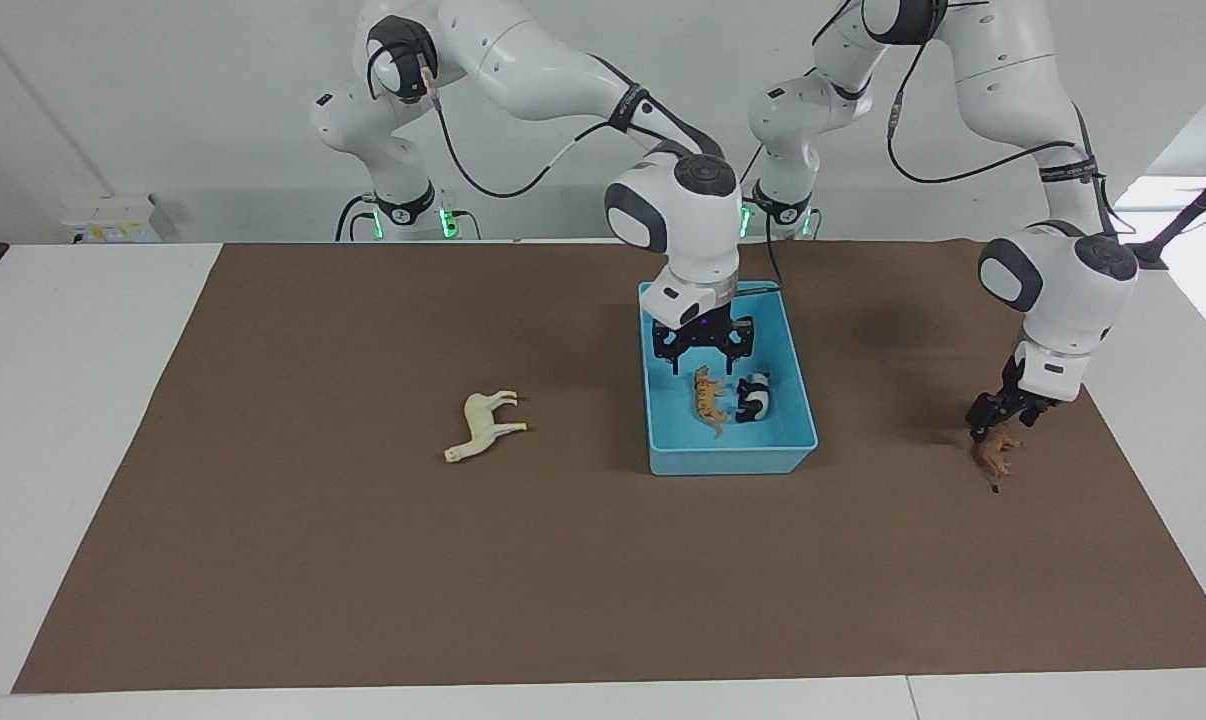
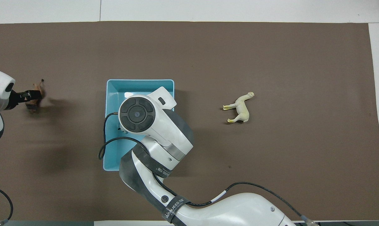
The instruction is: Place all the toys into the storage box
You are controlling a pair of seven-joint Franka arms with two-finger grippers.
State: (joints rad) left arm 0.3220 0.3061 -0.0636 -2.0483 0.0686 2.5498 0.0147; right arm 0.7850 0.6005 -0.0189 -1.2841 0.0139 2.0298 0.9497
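The box (image 1: pixel 798 400) sits a little right of the centre of the facing frame. Inside it the tiger (image 1: pixel 708 396) lies beside the panda (image 1: pixel 754 396), both in the lower half of the box. My right tool (image 1: pixel 707 360) hangs just above the tiger with its fingers spread and nothing between them, so I judge this toy as delivered.

Two toys are not yet in. The llama (image 1: pixel 483 425) lies on its side on the brown mat (image 1: pixel 363 560), left of the box in the facing frame, well apart from it. The lion (image 1: pixel 996 450) lies at the right of that frame, near the mat's edge.

My left tool (image 1: pixel 995 415) is down at the lion, at its upper end. It is released, and I cannot tell if the fingers already touch the toy.

For this step I would bring the fingers down on both sides of the lion's body, not the legs or tail, and only then close. The toy is small and lies flat on the worktop (image 1: pixel 63 400), so a shallow pinch could flip it away. The right arm should rise straight out of the box before it goes for the llama, so as not to catch the wall.
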